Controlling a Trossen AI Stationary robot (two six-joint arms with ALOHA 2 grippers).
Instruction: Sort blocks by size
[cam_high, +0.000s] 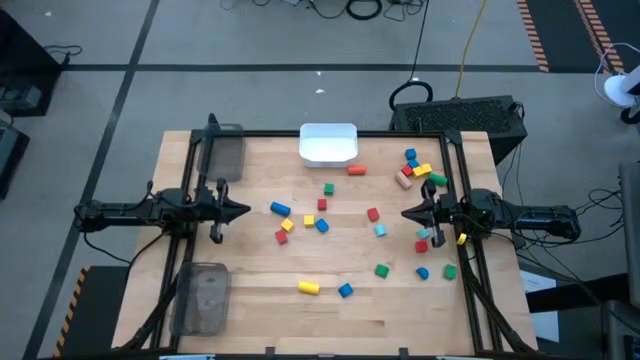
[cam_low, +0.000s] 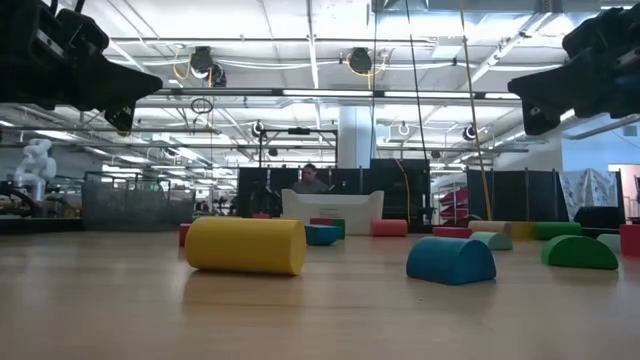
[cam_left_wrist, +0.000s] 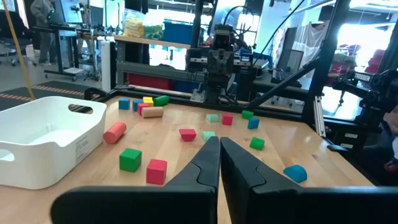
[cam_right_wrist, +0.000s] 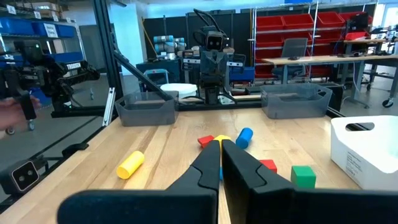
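Your left gripper (cam_high: 243, 210) hangs above the counter (cam_high: 260, 300) at its left side, fingers pressed together and holding nothing, as the left wrist view shows with the two dark tips meeting. Your right gripper (cam_high: 408, 212) mirrors it at the right side, also closed on nothing, pointing toward the middle. The blocks (cam_high: 372, 214) lie scattered between and around the two grippers: a dense cluster sits near the far right corner, another handful lies just beside the right gripper toward the near edge, and a looser spread occupies the centre. A yellow cylinder (cam_high: 308, 287) lies on its side near the front edge with a blue block (cam_high: 345, 290) just beside it; in the low view that cylinder (cam_low: 246, 245) is the closest piece. A red cylinder (cam_high: 356, 170) rests just beside the white bin (cam_high: 328, 153), which stands at the far edge in the middle. Two clear grey trays sit along the left side, one (cam_high: 226, 155) at the far corner and one (cam_high: 203, 298) at the near corner; no block lies in them.
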